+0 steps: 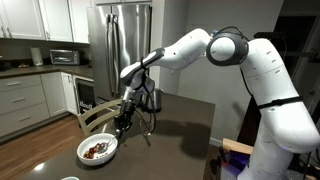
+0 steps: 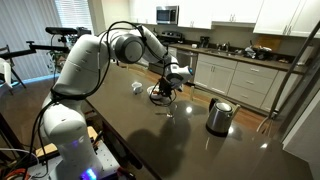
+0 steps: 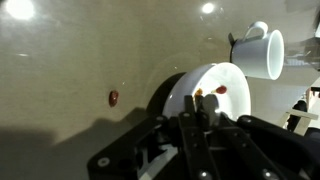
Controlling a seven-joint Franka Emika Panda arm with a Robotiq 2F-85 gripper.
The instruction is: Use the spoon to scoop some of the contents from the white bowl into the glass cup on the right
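The white bowl sits near the table's front corner and holds dark brown and reddish contents. In the wrist view the white bowl lies just beyond my fingertips, with a few reddish bits in it. My gripper hangs just above the bowl's rim. Its fingers are pressed together on the slim spoon, which is mostly hidden between them. A small clear glass cup stands close by on the table, faint to see.
A steel kettle with a black handle stands on the dark table and also shows behind my gripper. A white mug stands beside the bowl. One stray brown bit lies on the table. Kitchen counters stand beyond.
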